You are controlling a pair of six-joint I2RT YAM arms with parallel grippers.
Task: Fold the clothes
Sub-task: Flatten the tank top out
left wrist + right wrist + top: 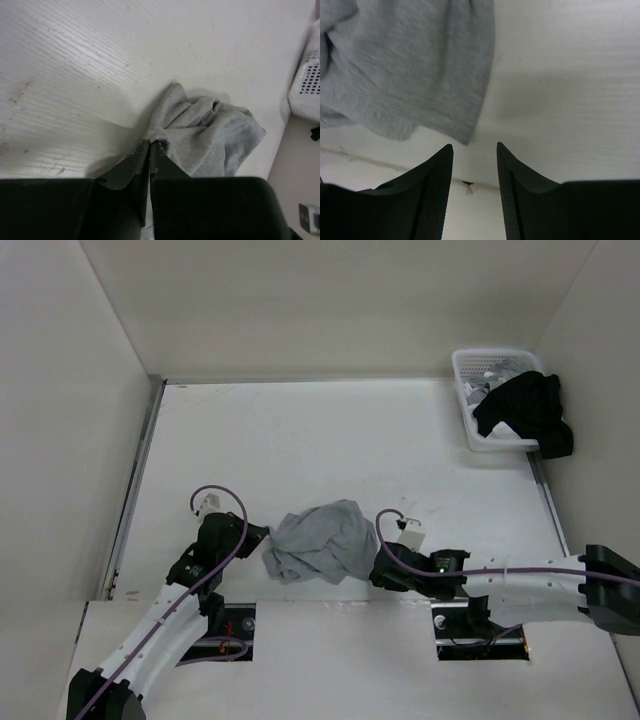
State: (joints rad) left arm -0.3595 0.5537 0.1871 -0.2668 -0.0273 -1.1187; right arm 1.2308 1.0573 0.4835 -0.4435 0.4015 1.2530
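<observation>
Left gripper (pixel 151 146) clamped together on a thin fold at the left edge of the grey tank top (pixel 322 538). Right gripper (pixel 474 147) apart, tips just short of the near right hem, gripping nothing. Risk of dragging the whole heap rather than spreading it if pulled by this one pinch; likewise of slipping off the soft knit. Crumpled in a loose mound, near middle of the table (pixel 350 440), straps and neckline hidden.

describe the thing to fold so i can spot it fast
On the white table, look near the front edge, in the middle. A crumpled light-grey top lies there in a heap, the left tool pinching its edge. The black garment hangs over the white basket in the far right corner.
</observation>
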